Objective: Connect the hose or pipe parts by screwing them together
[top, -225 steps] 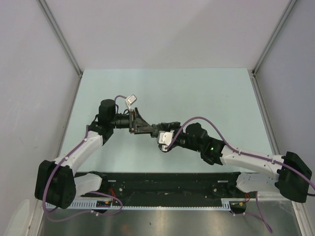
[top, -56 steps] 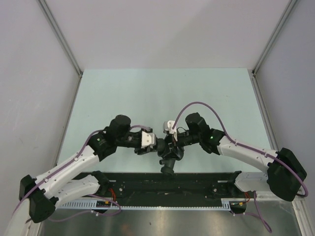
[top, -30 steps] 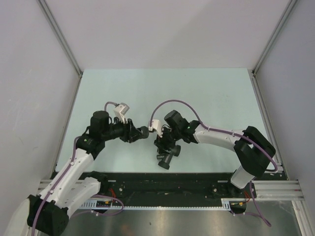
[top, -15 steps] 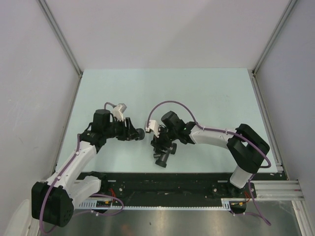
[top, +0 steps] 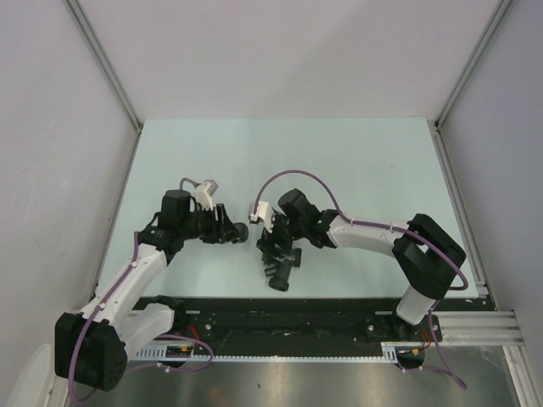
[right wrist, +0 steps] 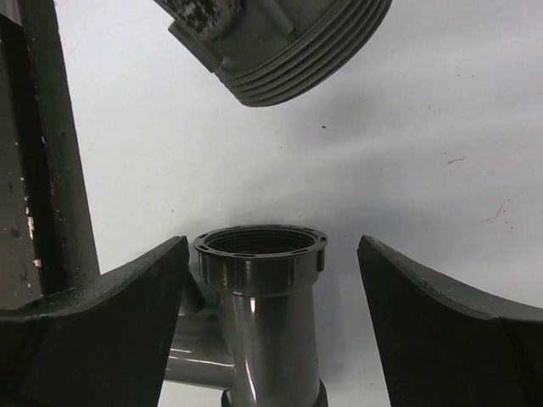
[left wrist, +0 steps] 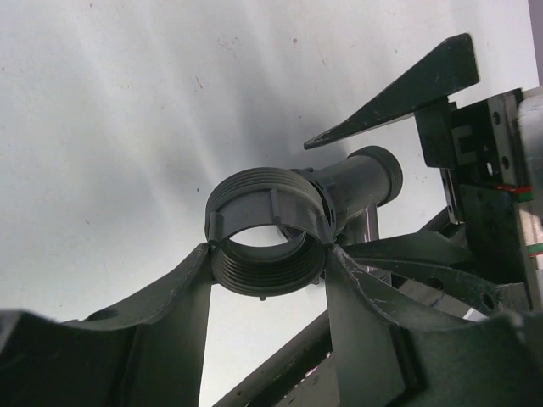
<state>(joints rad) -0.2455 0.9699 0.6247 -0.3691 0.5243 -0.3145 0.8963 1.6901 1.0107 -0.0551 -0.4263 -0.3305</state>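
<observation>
Cam top, L arm: left gripper (top: 231, 231) clamped on threaded fitting (top: 241, 231), left of table (top: 356, 161) centre, mouth facing right.
Cam top, R arm: right gripper (top: 277, 250) over Y fitting (top: 280, 273), which sits near front-centre of table; small gap btwn the two fittings.
Cam top, change: vs half a sec earlier nearly identical, Y fitting in same spot. Vs approx 2 s earlier: both grippers were bunched together at front-centre; now L arm is back toward the left and the fittings are apart.
Cam L wrist: fingers (left wrist: 174, 297) press on both sides of threaded fitting (left wrist: 265, 278), open mouth toward cam.
Cam R wrist: jaws spread, holding nothing. Y fitting (right wrist: 259, 288) stands btwn fingers (right wrist: 110, 322) w/ clear gap on one side; threaded fitting (right wrist: 297, 51) beyond its mouth, apart, not screwed on.
</observation>
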